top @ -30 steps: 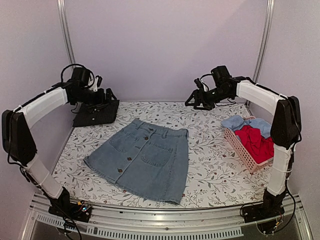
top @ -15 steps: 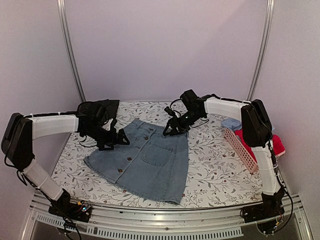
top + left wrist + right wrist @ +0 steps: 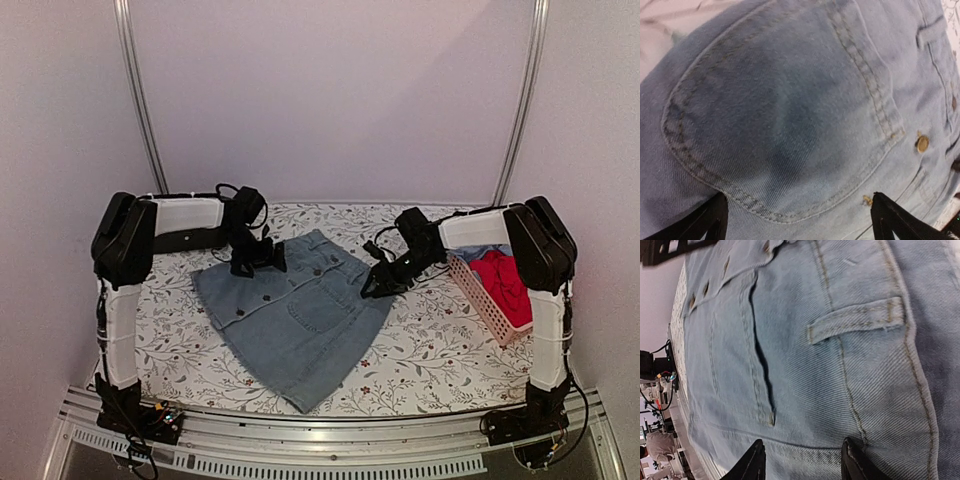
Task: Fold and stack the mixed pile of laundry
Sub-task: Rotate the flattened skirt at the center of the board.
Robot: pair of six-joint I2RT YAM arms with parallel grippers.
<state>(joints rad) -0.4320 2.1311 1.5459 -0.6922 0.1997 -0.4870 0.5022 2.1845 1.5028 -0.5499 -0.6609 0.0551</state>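
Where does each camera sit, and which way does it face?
Top external: above and behind the arm bases, looking down at the denim skirt, pink basket and both arms.
Left wrist: on the left arm, close over a skirt pocket; left gripper at bottom.
Right wrist: on the right arm, close over a belt loop; right gripper at bottom.
Shared: both wrist views show the skirt.

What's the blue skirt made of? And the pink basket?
The skirt looks like faded light-blue denim: diagonal weave, tan stitching and a brassy metal button show close up. The pink basket seems to be smooth plastic, judging by its stiff slats.
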